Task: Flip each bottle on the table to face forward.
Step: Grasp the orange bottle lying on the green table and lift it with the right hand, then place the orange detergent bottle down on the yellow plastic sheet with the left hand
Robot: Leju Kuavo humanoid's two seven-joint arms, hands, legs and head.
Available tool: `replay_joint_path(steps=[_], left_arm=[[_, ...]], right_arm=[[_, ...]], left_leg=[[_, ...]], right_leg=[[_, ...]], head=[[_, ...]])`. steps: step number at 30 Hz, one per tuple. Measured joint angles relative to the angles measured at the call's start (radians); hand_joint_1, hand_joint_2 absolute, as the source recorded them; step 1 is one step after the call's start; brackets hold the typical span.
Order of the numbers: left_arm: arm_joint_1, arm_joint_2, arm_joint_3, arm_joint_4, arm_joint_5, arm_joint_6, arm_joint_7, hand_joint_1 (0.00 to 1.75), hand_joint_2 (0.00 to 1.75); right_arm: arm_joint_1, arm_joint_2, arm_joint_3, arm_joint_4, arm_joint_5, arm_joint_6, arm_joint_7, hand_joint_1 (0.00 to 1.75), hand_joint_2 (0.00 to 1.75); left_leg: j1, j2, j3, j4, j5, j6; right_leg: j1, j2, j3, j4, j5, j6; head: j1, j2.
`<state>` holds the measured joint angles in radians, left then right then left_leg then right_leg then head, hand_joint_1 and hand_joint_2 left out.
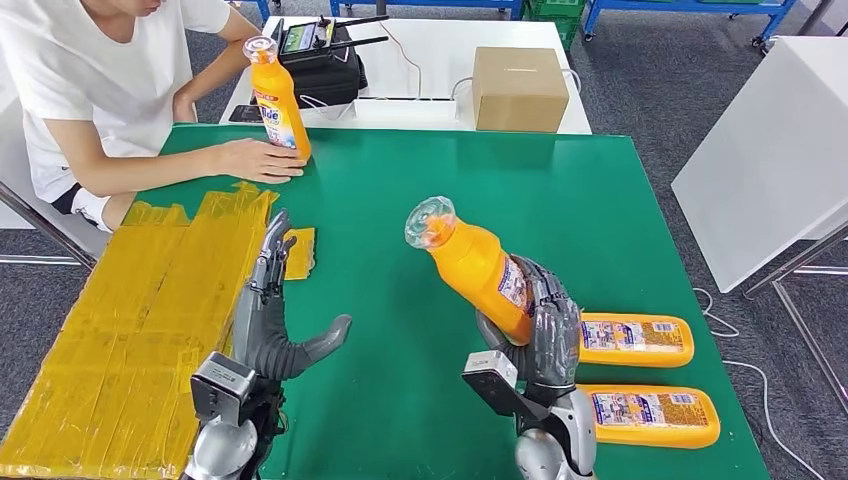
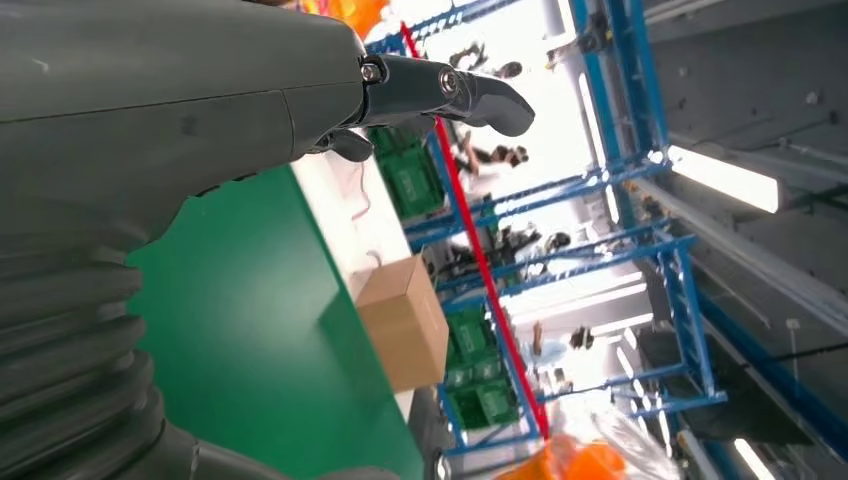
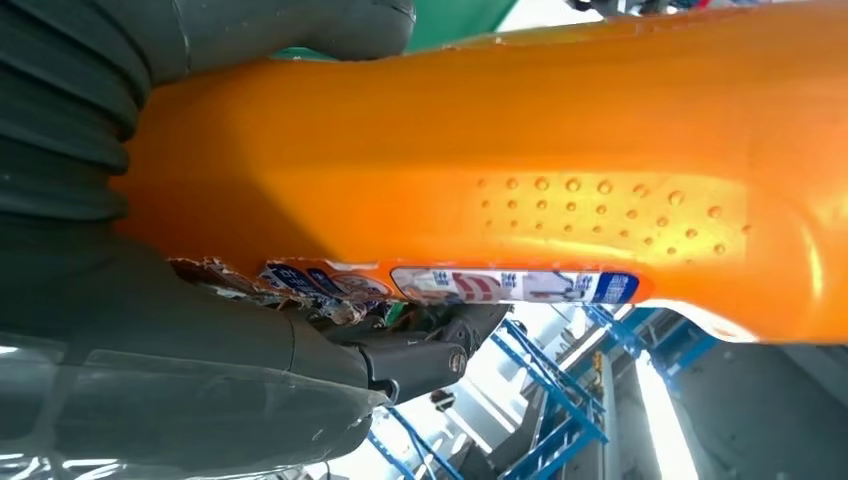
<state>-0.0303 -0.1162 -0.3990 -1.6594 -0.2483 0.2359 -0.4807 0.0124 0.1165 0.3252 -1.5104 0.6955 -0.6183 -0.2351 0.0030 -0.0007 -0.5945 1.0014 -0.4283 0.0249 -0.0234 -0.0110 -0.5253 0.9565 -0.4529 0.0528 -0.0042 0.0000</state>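
My right hand point(image 1: 540, 330) grips an orange bottle point(image 1: 475, 265) with a clear cap, lifted off the green table point(image 1: 400, 200) and tilted up and to the left. Up close, the orange bottle point(image 3: 520, 190) lies across my right hand point(image 3: 200, 330), its label edge showing. Two more orange bottles lie flat on their sides at the near right, one point(image 1: 634, 340) behind the other point(image 1: 650, 416), labels up. A fourth bottle point(image 1: 279, 100) stands upright at the far left, beside a person's hand point(image 1: 262, 160). My left hand point(image 1: 275, 320) is open over the table, fingers straight, thumb out, holding nothing.
Yellow tape patches point(image 1: 130, 320) cover the table's left side. A person in a white shirt point(image 1: 90, 80) sits at the far left corner. Behind the green table, a white table carries a cardboard box point(image 1: 518, 88) and a black device point(image 1: 320, 65). Another white table point(image 1: 770, 150) stands right.
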Motion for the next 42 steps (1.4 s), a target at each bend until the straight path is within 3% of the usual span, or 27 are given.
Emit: replay_joint_path(steps=[7,13,18,38,42], left_arm=[[-0.001,0.011,-0.008,0.0,0.089,-0.151,0.055,0.0,1.75],[-0.016,0.032,-0.008,0.03,0.316,-0.388,0.131,0.0,1.75],[-0.051,0.044,-0.008,0.087,0.438,-0.48,0.168,0.0,1.75],[-0.121,0.063,-0.024,0.178,0.53,-0.498,0.187,0.0,1.75],[-0.127,0.063,-0.023,0.188,0.542,-0.488,0.187,0.0,1.75]], right_arm=[[0.017,0.02,-0.036,-0.04,-0.161,0.017,-0.099,1.75,1.75],[0.004,0.039,-0.041,-0.037,-0.257,0.086,-0.158,1.71,1.75],[-0.039,0.061,-0.002,0.005,-0.282,0.105,-0.191,1.73,1.75],[-0.152,0.098,0.221,0.199,-0.237,0.099,-0.223,1.73,1.75],[-0.173,0.098,0.275,0.24,-0.197,0.096,-0.212,1.65,1.75]], left_leg=[[0.0,0.0,0.0,0.0,0.0,0.0],[0.0,0.0,0.0,0.0,0.0,0.0],[0.0,0.001,0.0,0.0,0.0,0.0],[0.0,0.001,-0.001,0.0,0.0,0.0],[0.0,0.001,-0.001,0.0,0.0,0.0]], right_leg=[[0.0,0.0,-0.001,0.0,0.0,0.0],[0.0,0.0,0.0,0.0,0.0,0.0],[0.0,0.0,0.0,0.0,0.0,0.0],[0.0,0.0,-0.001,0.0,0.0,0.0],[0.0,0.0,-0.001,0.0,0.0,0.0]], head=[[0.0,0.0],[0.0,0.0],[0.0,0.0],[0.0,0.0],[0.0,0.0]])
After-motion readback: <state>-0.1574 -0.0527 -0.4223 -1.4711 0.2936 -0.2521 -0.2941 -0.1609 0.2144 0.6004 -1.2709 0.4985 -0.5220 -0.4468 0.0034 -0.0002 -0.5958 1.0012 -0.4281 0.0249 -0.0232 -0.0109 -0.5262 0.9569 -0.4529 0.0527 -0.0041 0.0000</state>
